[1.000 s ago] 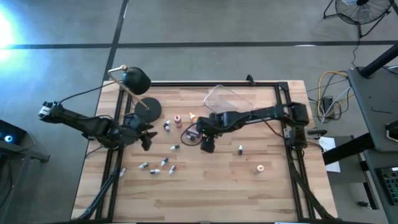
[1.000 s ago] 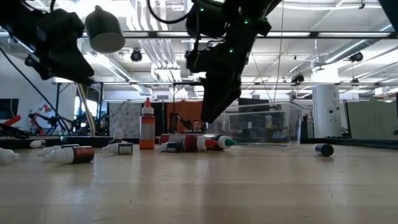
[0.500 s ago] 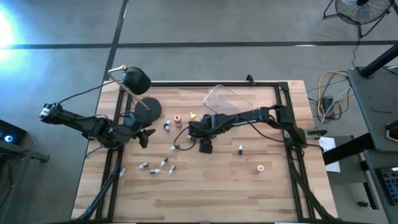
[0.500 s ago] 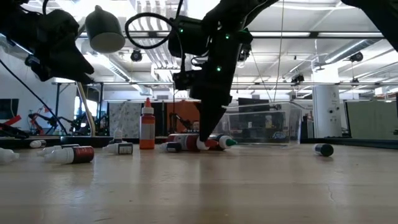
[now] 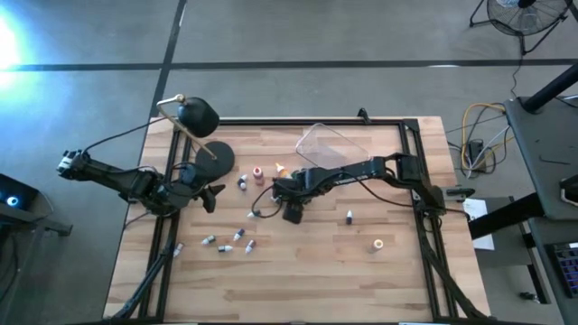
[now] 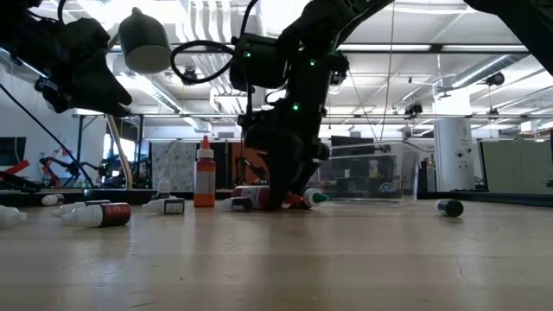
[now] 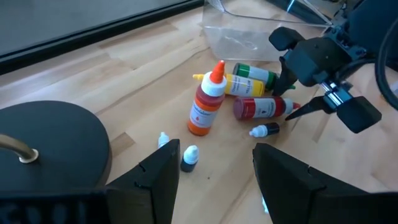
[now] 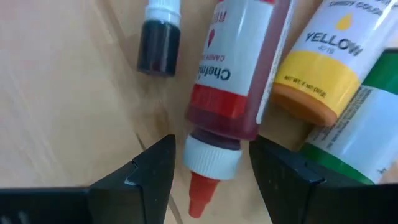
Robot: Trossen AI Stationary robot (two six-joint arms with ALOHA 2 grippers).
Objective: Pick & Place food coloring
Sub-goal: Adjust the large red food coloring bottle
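Right gripper (image 8: 208, 168), fingers apart, straddles the white cap of a lying red food coloring bottle (image 8: 239, 74); yellow bottle (image 8: 326, 62) just beside.

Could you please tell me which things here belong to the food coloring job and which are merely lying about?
Job things:
red bottle, between the open right gripper's fingers
yellow bottle
green bottle
upright orange bottle
small dark bottle
clear tub

Lying about:
desk lamp
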